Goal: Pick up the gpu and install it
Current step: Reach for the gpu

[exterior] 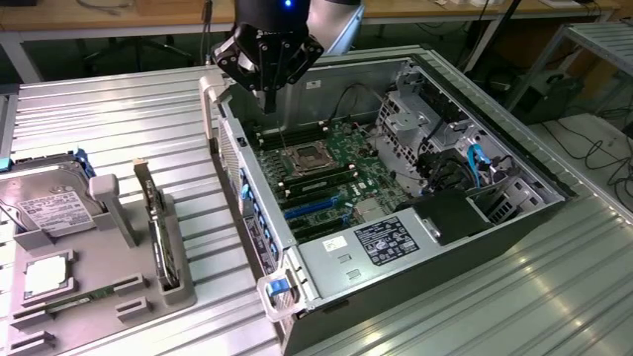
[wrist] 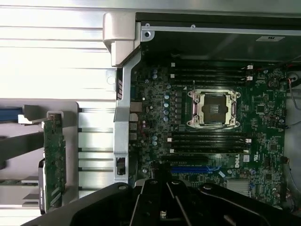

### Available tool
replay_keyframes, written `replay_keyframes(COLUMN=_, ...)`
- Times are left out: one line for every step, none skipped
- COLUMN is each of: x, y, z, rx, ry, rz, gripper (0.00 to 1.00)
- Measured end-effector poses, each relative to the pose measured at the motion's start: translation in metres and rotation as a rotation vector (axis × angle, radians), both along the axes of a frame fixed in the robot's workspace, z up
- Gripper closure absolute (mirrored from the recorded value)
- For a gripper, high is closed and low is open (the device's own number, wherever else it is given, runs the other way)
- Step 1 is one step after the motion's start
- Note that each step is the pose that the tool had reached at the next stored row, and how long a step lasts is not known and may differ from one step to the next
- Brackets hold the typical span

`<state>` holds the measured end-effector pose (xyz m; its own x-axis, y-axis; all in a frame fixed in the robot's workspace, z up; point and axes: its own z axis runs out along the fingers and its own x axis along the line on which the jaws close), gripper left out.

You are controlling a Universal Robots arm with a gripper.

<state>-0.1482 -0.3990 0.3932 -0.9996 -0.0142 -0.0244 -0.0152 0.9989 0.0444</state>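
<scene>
The gpu (exterior: 156,222) is a thin dark card standing on edge in a grey holder (exterior: 178,289) on the exterior view's left, with its pale bracket strip at the far end. The wrist view shows the gpu (wrist: 54,160) beside the case wall. My gripper (exterior: 269,100) hangs shut and empty above the far corner of the open computer case (exterior: 327,259), well away from the card. The black fingers (wrist: 162,207) point down at the motherboard (wrist: 263,117) near the CPU socket (wrist: 214,108).
A silver hard drive (exterior: 50,208) and a slim memory stick (exterior: 74,300) rest in grey fixtures beside the gpu. Blue expansion slots (exterior: 311,208) lie on the motherboard. Cables and a drive cage (exterior: 445,141) crowd the case's far side. Ribbed metal tabletop (exterior: 118,111) surrounds everything.
</scene>
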Motion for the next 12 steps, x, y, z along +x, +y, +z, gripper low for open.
replay_keyframes(x=-0.001, y=0.0, z=0.0, rx=0.0, ry=0.0, rz=0.0, gripper=0.89)
replay_keyframes(x=-0.002, y=0.0, z=0.0, rx=0.0, ry=0.0001, rz=0.0, gripper=0.89)
replay_keyframes(x=-0.003, y=0.0, z=0.0, rx=-0.0001, ry=0.0001, rz=0.0, gripper=0.89)
replay_keyframes(x=-0.004, y=0.0, z=0.0, rx=0.0, ry=0.0001, rz=0.0, gripper=0.89)
replay_keyframes(x=-0.005, y=0.0, z=0.0, rx=0.0, ry=0.0001, rz=0.001, gripper=0.89)
replay_keyframes(x=-0.006, y=0.0, z=0.0, rx=0.0, ry=0.0002, rz=0.001, gripper=0.89)
replay_keyframes(x=-0.007, y=0.0, z=0.0, rx=0.0, ry=0.0002, rz=0.001, gripper=0.89)
replay_keyframes(x=-0.008, y=0.0, z=0.0, rx=0.0, ry=0.0003, rz=0.001, gripper=0.89)
replay_keyframes(x=-0.009, y=0.0, z=0.0, rx=0.0, ry=0.0003, rz=0.001, gripper=0.89)
replay_keyframes(x=-0.01, y=0.0, z=0.0, rx=0.0, ry=0.0004, rz=0.001, gripper=0.89)
replay_keyframes(x=-0.012, y=0.0, z=-0.0001, rx=0.0, ry=0.0004, rz=0.001, gripper=0.89)
replay_keyframes(x=-0.013, y=-0.0001, z=-0.0001, rx=0.0, ry=0.0004, rz=0.002, gripper=0.89)
